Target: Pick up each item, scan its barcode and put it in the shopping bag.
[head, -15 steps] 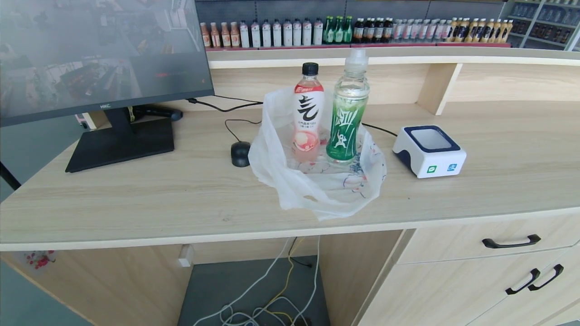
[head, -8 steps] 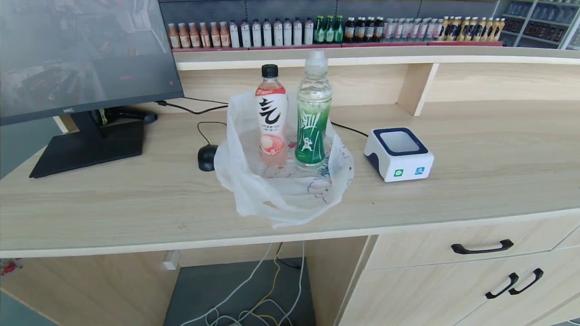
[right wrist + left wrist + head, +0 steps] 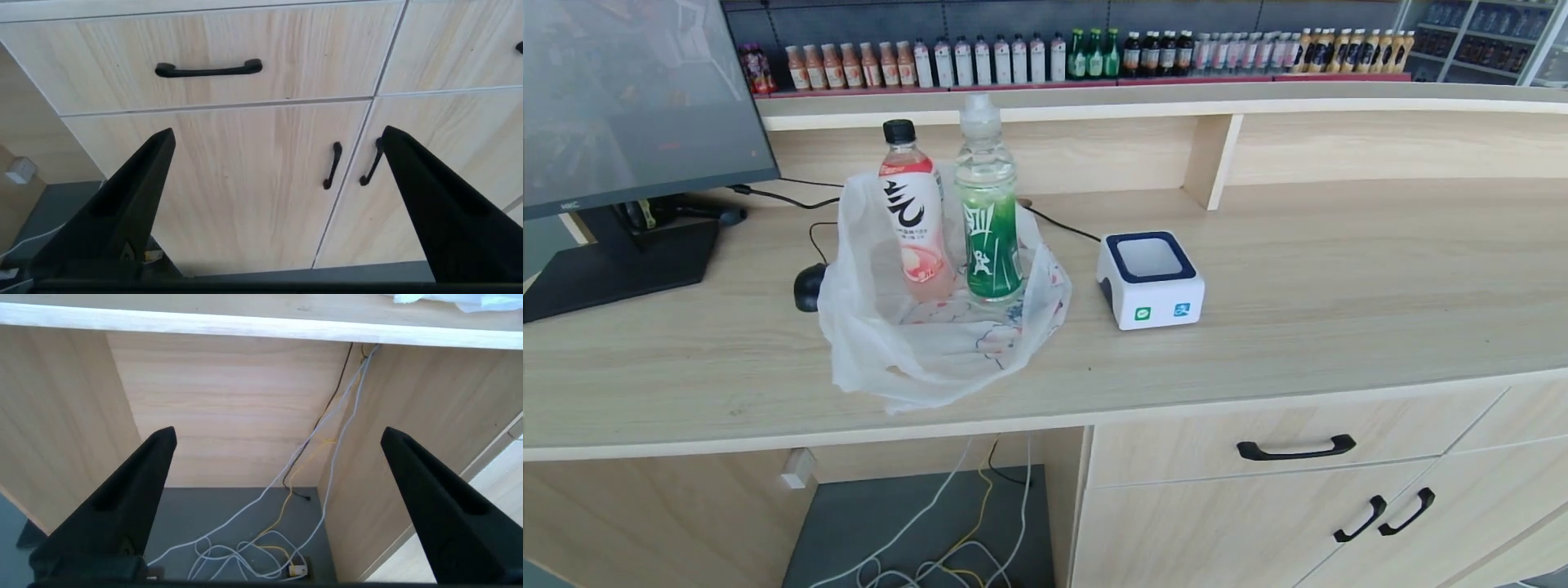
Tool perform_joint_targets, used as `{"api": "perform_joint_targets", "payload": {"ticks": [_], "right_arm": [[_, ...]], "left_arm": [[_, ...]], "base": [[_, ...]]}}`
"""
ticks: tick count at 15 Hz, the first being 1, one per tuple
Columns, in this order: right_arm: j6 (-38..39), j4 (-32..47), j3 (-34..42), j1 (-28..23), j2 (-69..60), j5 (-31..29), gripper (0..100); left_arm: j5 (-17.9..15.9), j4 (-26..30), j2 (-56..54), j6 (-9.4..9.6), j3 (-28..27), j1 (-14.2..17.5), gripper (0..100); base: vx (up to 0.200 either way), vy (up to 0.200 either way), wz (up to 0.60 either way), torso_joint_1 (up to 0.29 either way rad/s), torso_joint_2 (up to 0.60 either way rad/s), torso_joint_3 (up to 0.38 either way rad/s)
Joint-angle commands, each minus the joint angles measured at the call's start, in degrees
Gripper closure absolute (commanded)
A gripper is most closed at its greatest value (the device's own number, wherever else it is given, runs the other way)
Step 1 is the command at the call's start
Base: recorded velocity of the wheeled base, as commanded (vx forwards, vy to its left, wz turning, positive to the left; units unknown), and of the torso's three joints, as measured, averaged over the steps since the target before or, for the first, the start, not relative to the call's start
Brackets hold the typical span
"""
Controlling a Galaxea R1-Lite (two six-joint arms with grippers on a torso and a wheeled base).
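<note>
A pink-labelled bottle (image 3: 912, 224) with a black cap and a green-labelled bottle (image 3: 988, 212) with a clear cap stand upright inside the white shopping bag (image 3: 931, 327) on the wooden counter (image 3: 1298, 286). To their right sits the white and navy barcode scanner (image 3: 1149, 278). My left gripper (image 3: 278, 498) hangs open below the counter's edge, facing the cable recess. My right gripper (image 3: 278, 204) is open too, low in front of the drawer and cabinet doors. Neither holds anything.
A monitor (image 3: 629, 90) on a black stand fills the counter's left end, with a black mouse (image 3: 809, 287) beside the bag. A raised shelf (image 3: 1176, 102) runs along the back. Loose cables (image 3: 270, 539) hang under the counter. Drawer handles (image 3: 208, 69) face the right gripper.
The head camera has swung right, so the whole scene has shifted left in the picture. The bottles, bag and scanner keep their places relative to each other.
</note>
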State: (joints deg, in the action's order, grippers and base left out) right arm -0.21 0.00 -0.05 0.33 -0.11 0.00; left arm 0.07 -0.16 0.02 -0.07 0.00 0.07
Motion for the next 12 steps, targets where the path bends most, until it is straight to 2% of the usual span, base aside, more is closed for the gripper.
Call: {"api": "perform_joint_targets", "payload": {"ticks": [1,8,12], "right_arm": [[0.0,0.0,0.0,0.0,0.1,0.0,0],[0.0,0.0,0.0,0.0,0.1,-0.1,0],[0.1,0.0,0.0,0.0,0.1,-0.1,0]], "left_arm": [[0.0,0.0,0.0,-0.01,0.0,0.0,0],[0.0,0.0,0.0,0.16,0.0,0.0,0],[0.0,0.0,0.0,0.07,0.0,0.0,0]], "base": [[0.0,-0.2,0.0,-0.007,0.01,0.002],[0.0,-0.2,0.0,0.004,0.0,0.0],[0.0,0.0,0.0,0.0,0.0,0.0]]}}
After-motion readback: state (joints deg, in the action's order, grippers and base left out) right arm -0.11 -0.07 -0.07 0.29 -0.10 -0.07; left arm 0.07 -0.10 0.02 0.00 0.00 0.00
